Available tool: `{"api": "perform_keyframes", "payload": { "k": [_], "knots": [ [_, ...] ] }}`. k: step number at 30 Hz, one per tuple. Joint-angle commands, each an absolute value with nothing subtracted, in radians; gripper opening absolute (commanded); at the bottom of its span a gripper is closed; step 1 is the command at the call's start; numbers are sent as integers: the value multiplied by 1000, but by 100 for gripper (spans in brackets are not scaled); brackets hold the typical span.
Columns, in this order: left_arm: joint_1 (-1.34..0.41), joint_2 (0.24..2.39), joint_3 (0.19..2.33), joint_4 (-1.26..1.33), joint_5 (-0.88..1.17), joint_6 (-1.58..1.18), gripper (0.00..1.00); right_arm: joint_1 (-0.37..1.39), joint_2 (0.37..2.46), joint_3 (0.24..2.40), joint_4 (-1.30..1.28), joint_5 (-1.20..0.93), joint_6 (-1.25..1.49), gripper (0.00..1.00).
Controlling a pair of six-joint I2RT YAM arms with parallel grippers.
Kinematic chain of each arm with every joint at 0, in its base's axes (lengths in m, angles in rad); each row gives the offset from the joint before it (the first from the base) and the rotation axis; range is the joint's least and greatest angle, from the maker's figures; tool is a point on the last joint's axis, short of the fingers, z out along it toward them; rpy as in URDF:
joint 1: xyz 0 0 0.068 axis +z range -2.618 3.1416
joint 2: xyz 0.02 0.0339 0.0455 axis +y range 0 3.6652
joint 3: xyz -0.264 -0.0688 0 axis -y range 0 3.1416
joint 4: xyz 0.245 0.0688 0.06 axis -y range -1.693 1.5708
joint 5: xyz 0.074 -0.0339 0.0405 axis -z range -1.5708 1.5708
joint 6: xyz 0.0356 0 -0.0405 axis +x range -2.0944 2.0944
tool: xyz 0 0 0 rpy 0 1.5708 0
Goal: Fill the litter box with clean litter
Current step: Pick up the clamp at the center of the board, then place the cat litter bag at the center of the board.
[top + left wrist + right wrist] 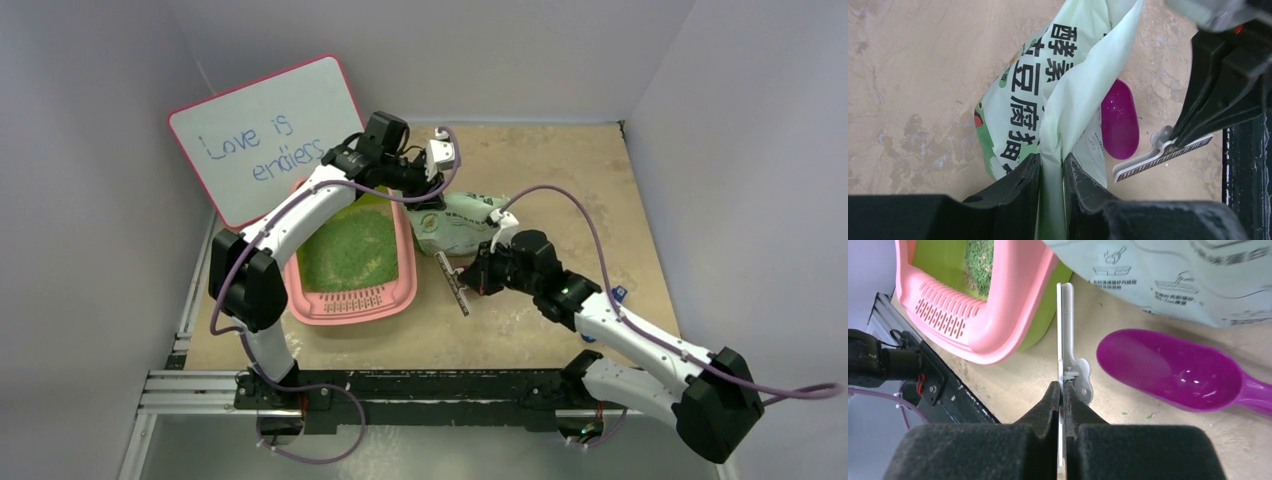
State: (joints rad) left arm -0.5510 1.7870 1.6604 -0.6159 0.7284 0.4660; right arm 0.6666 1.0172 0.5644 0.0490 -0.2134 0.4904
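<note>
beside the litter box (352, 306), which held clean litter (350, 250), the left gripper (1052, 162) pinched the bag (1018, 100) at its top fold and the right gripper (1063, 390) clamped the white clip (1064, 325), best carried clear before tipping.

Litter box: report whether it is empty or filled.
Partly filled. Green litter covers the floor of the pink litter box, and its lime inner wall shows above the litter.

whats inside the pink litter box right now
Green litter granules spread across the floor of the litter box. Its far end is covered by the left arm, so what lies there cannot be seen.
</note>
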Motion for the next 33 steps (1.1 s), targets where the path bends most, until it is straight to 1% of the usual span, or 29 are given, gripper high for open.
{"api": "perform_keyframes", "payload": {
  "k": [1,3,7,10,13,15,16,17,21,25,31,33],
  "knots": [
    [-555,1765,1648,-606,744,455,20,661,955,653,-88,-118,438,0],
    [-556,1770,1650,-615,741,457,20,660,946,687,-124,-86,433,0],
    [-557,1762,1649,-605,740,453,27,658,933,717,-126,5,466,0],
    [-557,1753,1649,-577,753,431,28,648,988,747,-110,105,470,0],
    [-557,1738,1648,-556,759,408,30,635,1065,769,-30,109,463,0],
    [-557,1716,1643,-539,745,396,34,623,1088,773,21,83,472,0],
    [-556,1700,1638,-517,719,375,41,618,1096,776,35,77,477,0],
    [-555,1682,1629,-492,696,357,45,616,1101,777,46,68,478,0],
    [-554,1569,1539,-313,666,270,53,611,1100,779,57,63,470,0],
    [-554,1511,1483,-215,654,210,56,608,1094,788,34,62,460,0],
    [-554,1514,1475,-234,614,224,57,606,1069,775,18,68,462,0],
    [-547,1542,1494,-234,554,254,57,607,1056,770,11,65,463,0]
  ]
}}
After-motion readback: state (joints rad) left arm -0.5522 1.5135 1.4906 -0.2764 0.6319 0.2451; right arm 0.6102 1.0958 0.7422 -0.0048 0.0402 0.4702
